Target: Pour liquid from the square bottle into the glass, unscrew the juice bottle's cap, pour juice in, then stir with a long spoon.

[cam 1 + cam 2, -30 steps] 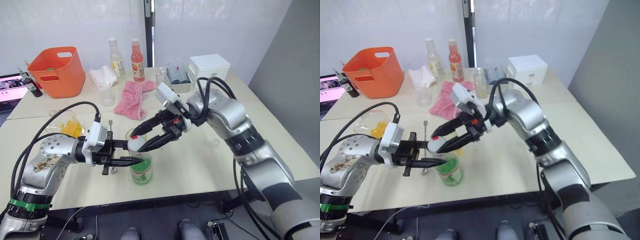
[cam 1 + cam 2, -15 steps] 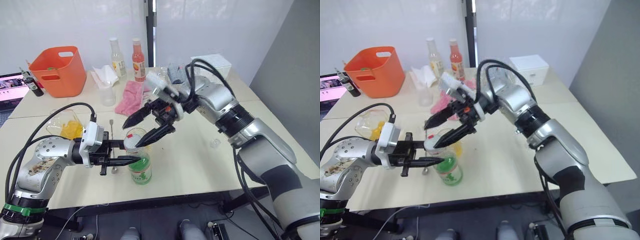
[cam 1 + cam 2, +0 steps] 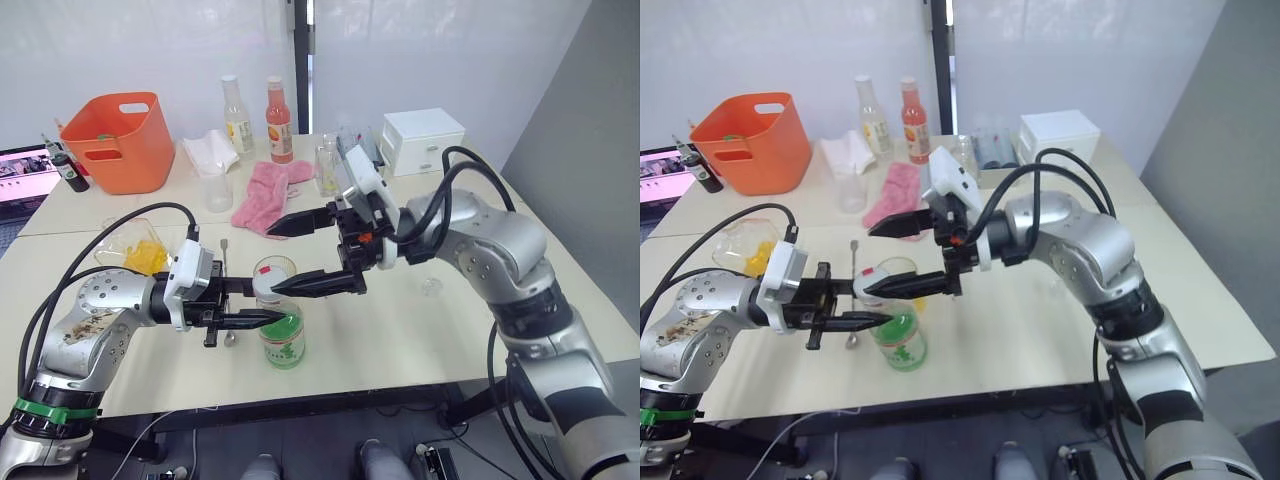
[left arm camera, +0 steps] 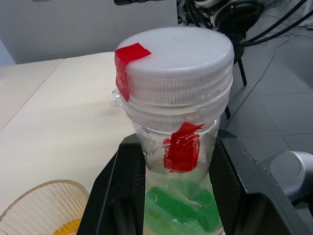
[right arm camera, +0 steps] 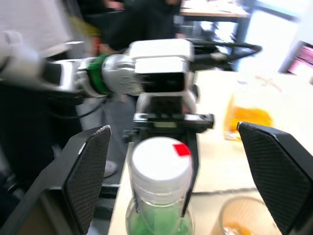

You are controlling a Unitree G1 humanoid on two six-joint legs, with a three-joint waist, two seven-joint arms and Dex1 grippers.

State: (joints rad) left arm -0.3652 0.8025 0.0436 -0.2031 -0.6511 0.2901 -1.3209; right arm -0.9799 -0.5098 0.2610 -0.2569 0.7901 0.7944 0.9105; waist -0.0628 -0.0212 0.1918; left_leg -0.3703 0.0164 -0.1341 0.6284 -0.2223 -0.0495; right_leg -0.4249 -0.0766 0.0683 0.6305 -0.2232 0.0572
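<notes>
Indoors — cluttered beige table (image 3: 420,330), white wall (image 3: 150,50) behind.

The glass (image 3: 273,271) stands just behind the juice bottle (image 3: 281,338); long spoon (image 3: 224,290) left.

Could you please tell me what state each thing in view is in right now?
juice bottle: upright, gripped at the neck by the left gripper.
cap: on the bottle, untouched.
right gripper: jaws wide open on either side of the cap.
glass: upright behind the bottle, holding some orange liquid.
long spoon: lying flat on the table.
</notes>
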